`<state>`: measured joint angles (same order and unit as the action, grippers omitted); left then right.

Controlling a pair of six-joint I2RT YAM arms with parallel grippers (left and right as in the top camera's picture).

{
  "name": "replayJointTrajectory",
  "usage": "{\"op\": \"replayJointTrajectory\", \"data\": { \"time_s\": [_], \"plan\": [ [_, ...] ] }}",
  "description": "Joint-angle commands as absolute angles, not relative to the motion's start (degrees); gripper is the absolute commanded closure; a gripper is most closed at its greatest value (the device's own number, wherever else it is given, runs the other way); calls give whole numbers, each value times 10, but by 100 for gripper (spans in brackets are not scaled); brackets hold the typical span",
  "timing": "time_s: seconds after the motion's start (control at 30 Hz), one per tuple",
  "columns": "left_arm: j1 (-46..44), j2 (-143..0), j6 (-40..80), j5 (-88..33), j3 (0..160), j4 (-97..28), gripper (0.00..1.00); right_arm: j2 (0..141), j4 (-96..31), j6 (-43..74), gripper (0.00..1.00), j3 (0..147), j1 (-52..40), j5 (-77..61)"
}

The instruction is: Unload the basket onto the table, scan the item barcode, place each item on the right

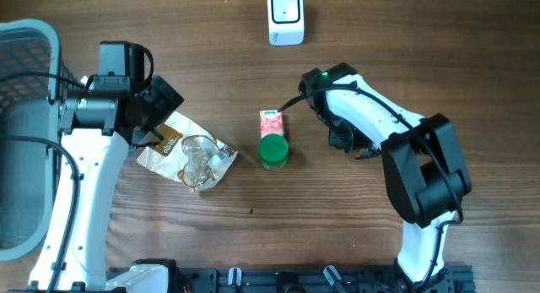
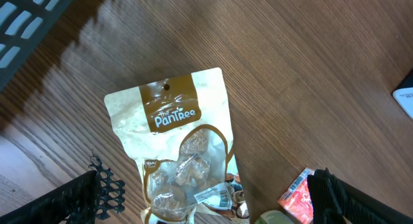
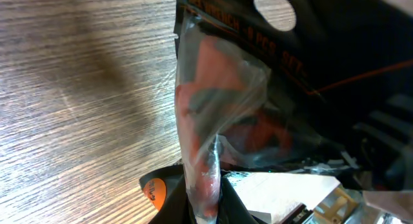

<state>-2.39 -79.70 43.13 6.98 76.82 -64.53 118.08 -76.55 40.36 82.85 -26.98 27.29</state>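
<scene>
from above, the right gripper (image 3: 197, 201) is mostly hidden under its own arm, so the packet (image 3: 219, 114) it holds shows only as a sliver of red just to the right of the green-lidded container (image 1: 272, 148) in the middle of the table (image 1: 439, 48). the right wrist view fills in the rest: a clear plastic packet with a black header and a round hang hole, with something red inside that is too blurred to name. it is pinched tight between the closed fingers and still down at the wood. a white label shows near the bottom of that view, cut off and unreadable. a separate pink packet lies just behind the container. to the left of the container lies a cream and brown snack pouch (image 2: 171, 121), flat, with a small barcode sticker at its lower end. the left gripper (image 2: 211, 188) hangs above it with its fingers spread wide and nothing between them. beyond the container, toward the far edge, stands a white scanner (image 1: 285, 16). far to its left a grey mesh basket (image 1: 29, 82) runs out of view. the table is dark brown wood grain, and no room shows around it.
</scene>
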Motion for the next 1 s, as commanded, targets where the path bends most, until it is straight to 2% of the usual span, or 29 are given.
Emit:
{"op": "replayJointTrajectory", "data": {
  "time_s": [0.0, 0.23, 0.27, 0.4, 0.5, 0.53, 0.63, 0.87, 0.9, 0.93, 0.97],
  "plan": [
    [-21, -798, 423, 71, 769, -646, 0, 1191, -769, 433, 92, 828, -283, 301],
    [-21, -798, 422, 71, 769, -646, 0, 1218, -777, 435, 91, 828, -298, 322],
    [-21, -798, 423, 71, 769, -646, 0, 1233, -781, 435, 84, 828, -298, 322],
    [-21, -798, 422, 71, 769, -646, 0, 1250, -835, 435, 71, 834, -298, 336],
    [-21, -798, 423, 71, 769, -646, 0, 1249, -893, 436, 67, 879, -298, 318],
    [-21, -798, 423, 71, 769, -646, 0, 1249, -902, 435, 63, 894, -298, 312],
    [-21, -798, 423, 71, 769, -646, 0, 1244, -923, 420, 32, 954, -296, 297],
    [-21, -798, 423, 71, 769, -646, 0, 1089, -920, 429, 24, 1009, -283, 297],
    [-21, -798, 422, 71, 769, -646, 0, 1051, -922, 441, 18, 1009, -283, 305],
    [-21, -798, 423, 71, 769, -646, 0, 1006, -922, 452, 3, 1009, -282, 315],
    [-21, -798, 423, 71, 769, -646, 0, 974, -920, 454, 0, 1009, -280, 316]
  ]
}}
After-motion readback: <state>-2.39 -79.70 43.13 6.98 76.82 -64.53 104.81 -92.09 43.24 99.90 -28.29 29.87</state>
